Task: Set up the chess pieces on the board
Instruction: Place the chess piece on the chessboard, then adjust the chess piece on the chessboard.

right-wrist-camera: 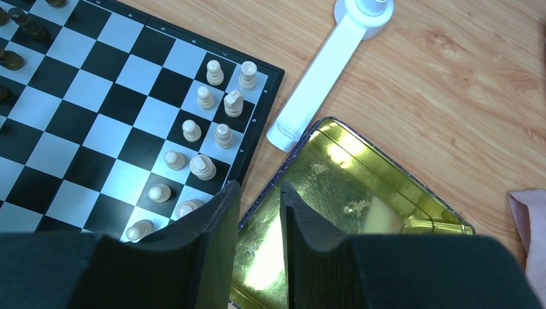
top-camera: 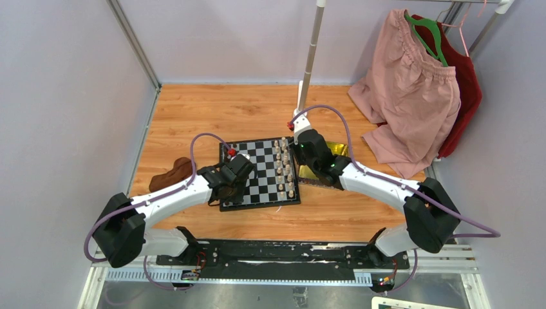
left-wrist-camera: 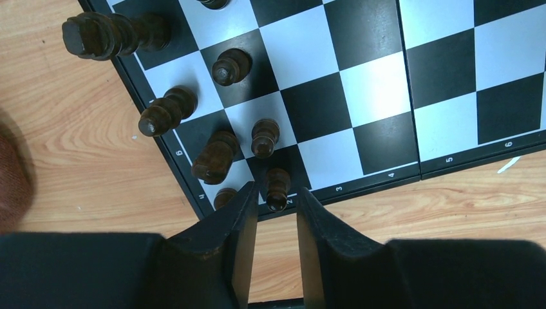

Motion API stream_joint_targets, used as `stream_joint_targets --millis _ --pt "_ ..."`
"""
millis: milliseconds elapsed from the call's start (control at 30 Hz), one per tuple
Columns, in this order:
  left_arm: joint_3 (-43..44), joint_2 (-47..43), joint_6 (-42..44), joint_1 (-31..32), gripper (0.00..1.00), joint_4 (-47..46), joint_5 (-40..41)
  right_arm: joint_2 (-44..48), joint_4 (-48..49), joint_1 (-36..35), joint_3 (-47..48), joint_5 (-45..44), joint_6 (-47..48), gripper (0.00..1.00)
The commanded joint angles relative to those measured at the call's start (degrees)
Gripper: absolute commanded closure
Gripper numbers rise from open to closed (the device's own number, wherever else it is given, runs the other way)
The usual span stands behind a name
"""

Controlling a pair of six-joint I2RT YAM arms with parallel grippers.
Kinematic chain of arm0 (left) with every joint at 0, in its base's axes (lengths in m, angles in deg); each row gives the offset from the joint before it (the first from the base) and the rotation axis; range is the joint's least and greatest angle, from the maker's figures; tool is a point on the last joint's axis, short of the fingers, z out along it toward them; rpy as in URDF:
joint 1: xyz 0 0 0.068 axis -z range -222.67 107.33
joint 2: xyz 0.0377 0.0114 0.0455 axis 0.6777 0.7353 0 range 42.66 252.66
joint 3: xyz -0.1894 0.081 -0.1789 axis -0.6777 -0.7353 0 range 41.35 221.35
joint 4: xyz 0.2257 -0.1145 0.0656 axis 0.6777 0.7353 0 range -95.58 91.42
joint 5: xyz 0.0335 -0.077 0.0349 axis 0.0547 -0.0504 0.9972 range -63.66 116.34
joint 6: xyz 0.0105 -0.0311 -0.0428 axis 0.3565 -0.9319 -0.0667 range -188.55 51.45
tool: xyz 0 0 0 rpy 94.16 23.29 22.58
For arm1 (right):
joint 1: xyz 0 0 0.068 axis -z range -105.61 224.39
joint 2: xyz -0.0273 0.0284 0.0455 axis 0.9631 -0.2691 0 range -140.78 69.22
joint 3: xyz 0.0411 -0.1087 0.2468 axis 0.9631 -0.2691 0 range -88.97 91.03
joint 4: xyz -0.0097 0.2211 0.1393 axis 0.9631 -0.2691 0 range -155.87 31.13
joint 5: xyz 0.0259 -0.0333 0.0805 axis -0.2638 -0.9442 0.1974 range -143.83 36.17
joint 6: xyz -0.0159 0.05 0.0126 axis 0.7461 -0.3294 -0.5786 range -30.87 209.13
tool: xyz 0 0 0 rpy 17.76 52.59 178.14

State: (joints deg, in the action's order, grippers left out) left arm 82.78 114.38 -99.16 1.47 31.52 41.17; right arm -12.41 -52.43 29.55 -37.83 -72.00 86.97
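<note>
Nearest in the top view is the black rail (top-camera: 283, 252) that carries both arms. Beyond it lies the board (top-camera: 261, 183). White pieces (top-camera: 284, 167) stand in two files along its right edge. The left gripper (top-camera: 239, 166) hangs over the left edge and hides most of that side. The right gripper (top-camera: 309, 149) hangs at the right edge, partly over the tray (top-camera: 339, 150). A brown cloth (top-camera: 170, 175) lies left of the board.

In the left wrist view the fingers fill the foreground, jaws a little apart and clamped on nothing. A pawn (left-wrist-camera: 277, 188) stands at the mouth of the gap, on a corner-side square by the rim, and appears free of both fingers. I judge this placement done. Other dark pieces (left-wrist-camera: 214, 156) stand in two files along the same edge, and more are cut off at the top. The pawn looks upright, long axis vertical, head toward the camera. The outward lean of its neighbours looks like the lens's doing.

In the right wrist view the jaws are apart with nothing between them, above the line where the board's rim meets the tray. At least eleven white pieces show upright in their two files, and the fingers hide the nearest squares. No piece shows in the visible part of the tray. A white pole foot (right-wrist-camera: 322, 71) lies just beyond it.

Judged overall, both sides look largely set. Whether every home square is filled cannot be told. What is left is to check the hidden squares.
</note>
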Motion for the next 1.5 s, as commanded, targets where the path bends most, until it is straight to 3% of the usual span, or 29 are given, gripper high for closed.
stream_joint_targets --millis 0,800,1033,1167,1300,1400,1467 --pt "0.43 -1.02 -0.68 0.55 0.63 -0.16 1.61 -0.21 0.66 0.77 -0.07 -0.19 -0.51 0.66" --pt "3.92 -7.61 -2.68 0.51 0.6 6.57 7.5 -0.37 0.68 0.73 1.48 1.5 -0.24 0.66" --pt "4.74 -4.6 -3.42 0.51 0.44 6.28 11.32 -0.81 0.75 0.77 2.04 1.56 0.31 0.66" --pt "4.74 -3.62 -3.34 0.51 0.43 4.87 12.06 -1.12 0.86 0.73 2.2 1.82 0.19 0.66" --pt "4.15 -3.05 -3.27 0.51 0.46 3.85 12.14 -1.08 0.86 0.72 2.0 1.73 0.22 0.66" --pt "3.54 -3.2 -3.51 0.51 0.58 3.14 12.2 -1.04 0.86 0.78 1.77 1.65 0.22 0.66" --pt "3.32 -3.25 -3.63 0.44 0.6 2.7 12.32 -1.07 0.86 0.73 1.73 1.64 0.14 0.66"
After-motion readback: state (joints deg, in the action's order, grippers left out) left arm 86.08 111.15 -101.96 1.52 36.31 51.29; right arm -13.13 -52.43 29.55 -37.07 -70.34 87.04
